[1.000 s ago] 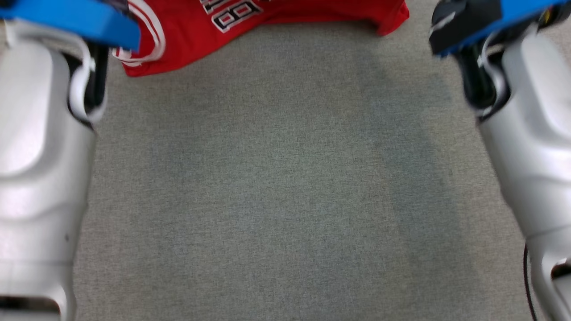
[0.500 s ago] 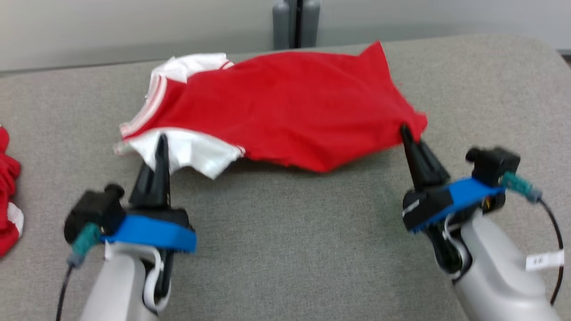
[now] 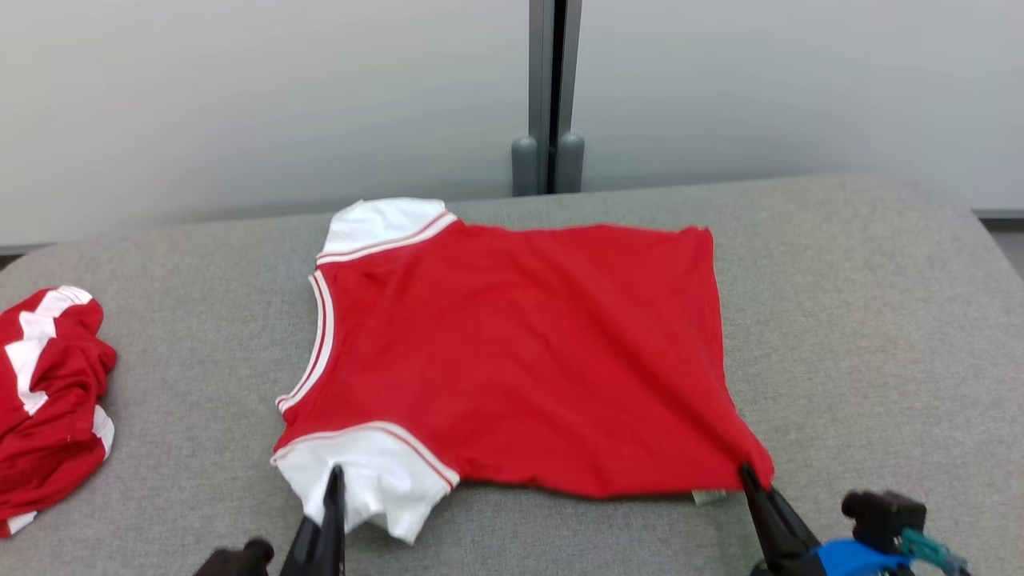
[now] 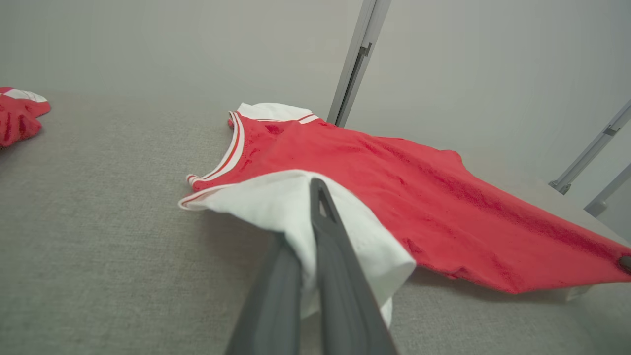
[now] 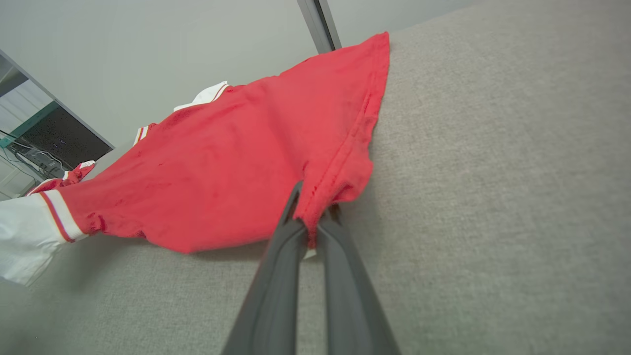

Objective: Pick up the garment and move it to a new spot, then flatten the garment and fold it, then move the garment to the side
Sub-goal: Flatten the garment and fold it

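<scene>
The garment [image 3: 520,352] is a red jersey with white sleeves, spread nearly flat on the grey table [image 3: 864,304], neck to the left. My left gripper [image 3: 334,480] is shut on the near white sleeve [image 4: 276,207], its fingers [image 4: 340,276] pinching the cloth. My right gripper [image 3: 748,476] is shut on the near hem corner [image 5: 340,182] of the garment, which bunches between its fingers [image 5: 276,276]. The near edge hangs slightly lifted between both grips.
A second crumpled red and white garment [image 3: 48,400] lies at the table's left edge. A wall with a grey post [image 3: 548,96] stands behind the table. Bare grey surface lies right of the jersey.
The head camera has tilted up. Both grippers have drawn the garment toward me and it has spread from a raised, billowing shape to lying nearly flat, plain red side up.
</scene>
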### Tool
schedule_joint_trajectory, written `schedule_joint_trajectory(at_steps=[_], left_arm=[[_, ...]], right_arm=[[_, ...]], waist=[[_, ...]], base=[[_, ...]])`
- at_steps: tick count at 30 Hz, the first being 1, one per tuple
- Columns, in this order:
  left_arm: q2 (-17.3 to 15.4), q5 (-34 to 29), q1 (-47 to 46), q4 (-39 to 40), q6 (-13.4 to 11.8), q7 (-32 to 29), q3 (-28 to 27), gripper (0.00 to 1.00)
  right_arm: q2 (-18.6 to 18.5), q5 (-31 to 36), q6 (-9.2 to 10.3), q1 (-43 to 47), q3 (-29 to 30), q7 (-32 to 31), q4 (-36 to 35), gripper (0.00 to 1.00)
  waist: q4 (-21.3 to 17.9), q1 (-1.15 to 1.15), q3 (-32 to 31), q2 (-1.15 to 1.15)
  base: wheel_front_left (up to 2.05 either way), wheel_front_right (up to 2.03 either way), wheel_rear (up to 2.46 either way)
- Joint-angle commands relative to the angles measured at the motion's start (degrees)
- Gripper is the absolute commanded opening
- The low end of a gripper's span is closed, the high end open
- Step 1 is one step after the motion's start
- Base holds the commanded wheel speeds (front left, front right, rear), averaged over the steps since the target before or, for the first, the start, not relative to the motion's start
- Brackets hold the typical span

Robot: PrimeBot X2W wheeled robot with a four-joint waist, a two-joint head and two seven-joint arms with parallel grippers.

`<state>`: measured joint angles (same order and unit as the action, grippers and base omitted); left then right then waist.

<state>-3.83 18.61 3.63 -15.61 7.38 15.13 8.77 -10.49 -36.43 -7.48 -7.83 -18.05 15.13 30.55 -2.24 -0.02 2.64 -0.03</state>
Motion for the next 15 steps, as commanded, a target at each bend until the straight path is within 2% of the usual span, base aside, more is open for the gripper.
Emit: schedule_joint_trajectory(at_steps=[1,15], left_arm=[[0.11,-0.1,2.19,0.54,0.12,0.01,-0.08,0.0],[0.71,-0.84,12.6,3.61,0.13,0.01,-0.22,0.0]], right_arm=[[-0.12,0.26,-0.03,2.75,0.73,0.01,-0.56,0.0],[-2.06,1.58,-0.03,14.46,2.14,-0.09,-4.62,0.0]], waist=[[-0.6,0.02,-1.49,0.03],[0.64,0.02,-4.63,0.03]], base=[[0.0,0.0,0.0],[0.0,0.0,0.0]])
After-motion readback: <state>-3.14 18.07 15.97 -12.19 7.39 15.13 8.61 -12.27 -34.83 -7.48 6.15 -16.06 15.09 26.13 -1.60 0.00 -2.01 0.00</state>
